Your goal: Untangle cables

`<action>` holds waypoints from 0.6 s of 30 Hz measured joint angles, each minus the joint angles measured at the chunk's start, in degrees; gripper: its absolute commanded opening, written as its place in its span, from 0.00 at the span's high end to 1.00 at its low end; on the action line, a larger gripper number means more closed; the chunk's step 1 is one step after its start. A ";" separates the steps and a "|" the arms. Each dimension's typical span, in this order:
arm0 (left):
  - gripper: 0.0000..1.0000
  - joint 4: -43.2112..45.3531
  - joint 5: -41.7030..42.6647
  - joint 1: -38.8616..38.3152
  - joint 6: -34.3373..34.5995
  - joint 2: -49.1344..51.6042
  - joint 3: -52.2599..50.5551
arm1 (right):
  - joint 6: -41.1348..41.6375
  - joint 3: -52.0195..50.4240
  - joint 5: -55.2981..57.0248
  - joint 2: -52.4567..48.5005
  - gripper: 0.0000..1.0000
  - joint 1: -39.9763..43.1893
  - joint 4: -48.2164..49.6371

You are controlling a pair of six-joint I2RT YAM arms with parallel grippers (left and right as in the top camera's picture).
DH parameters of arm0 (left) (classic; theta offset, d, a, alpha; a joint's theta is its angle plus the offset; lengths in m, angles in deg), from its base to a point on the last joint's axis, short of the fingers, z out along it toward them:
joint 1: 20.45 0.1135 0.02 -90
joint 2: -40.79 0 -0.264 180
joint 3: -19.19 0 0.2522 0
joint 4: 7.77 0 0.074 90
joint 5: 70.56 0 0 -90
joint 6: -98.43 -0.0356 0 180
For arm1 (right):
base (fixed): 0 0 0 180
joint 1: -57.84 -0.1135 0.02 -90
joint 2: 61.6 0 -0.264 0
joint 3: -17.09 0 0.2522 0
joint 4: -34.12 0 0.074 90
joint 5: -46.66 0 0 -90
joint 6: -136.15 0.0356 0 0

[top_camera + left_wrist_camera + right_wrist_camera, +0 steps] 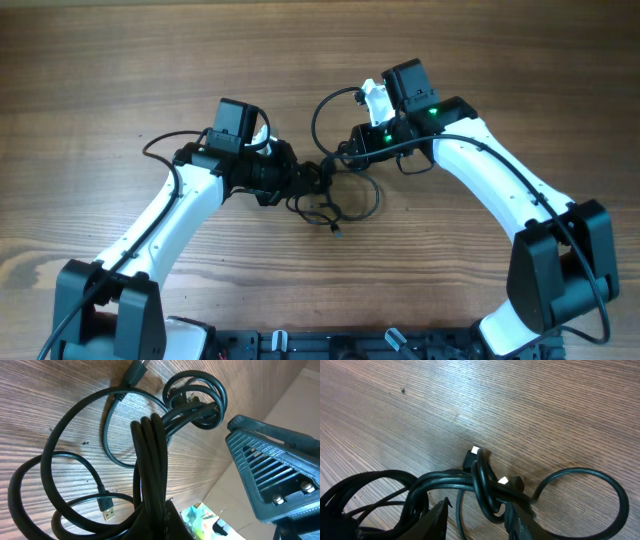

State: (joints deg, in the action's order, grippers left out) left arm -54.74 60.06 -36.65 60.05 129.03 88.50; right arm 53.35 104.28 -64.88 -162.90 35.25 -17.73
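1. Black cables (150, 470) crowd the left wrist lens. Three strands run side by side up from the left end effector (303, 182), whose jaws are pressed together.
2. Beside the bundle, a loose cord ends in a flat metal USB plug (106, 508) lying on the wooden surface (100, 60). Beyond the bundle, a small tight coil (197, 397) sits where the strands converge.
3. Farther along the same bundle, the right end effector (480, 510) straddles the spot where one cord wraps around the others. Its fingers stand apart with wood showing between them, and they pinch nothing.
4. Two white-tipped plug ends (475, 451) poke out just beside that wrap, and a wide loop (619, 491) curls away from the bundle.
5. Seen from overhead, the tangle lies mid-surface, between both end effectors.
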 measured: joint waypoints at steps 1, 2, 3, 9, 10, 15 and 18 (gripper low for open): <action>0.96 0.13 0.02 0.00 0.22 0.00 0.00 | 0.22 0.02 0.20 0.00 0.71 0.00 -0.02; 0.96 0.22 0.04 0.00 0.42 0.00 0.00 | 0.28 0.02 0.46 0.00 0.73 0.00 -0.07; 0.96 0.22 0.20 0.00 0.68 0.00 0.00 | 0.44 0.02 0.63 0.00 0.74 0.00 -0.17; 0.96 0.48 1.29 0.00 1.27 0.02 0.00 | 2.60 0.17 1.73 -2.80 0.75 0.00 -1.64; 0.96 0.48 1.29 0.00 1.27 0.04 0.00 | 2.64 0.17 1.64 -3.54 0.75 -0.07 -1.60; 0.96 0.63 1.29 0.00 1.29 0.04 0.00 | 4.07 0.20 1.66 -3.78 0.78 -0.28 -0.15; 0.96 0.61 1.27 0.00 1.29 0.04 0.00 | 4.52 0.68 1.42 -5.46 0.83 -0.44 0.07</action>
State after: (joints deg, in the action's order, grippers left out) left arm -54.13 61.33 -36.65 61.34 129.08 88.50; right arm 57.88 104.95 -63.45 -168.37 34.81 -17.66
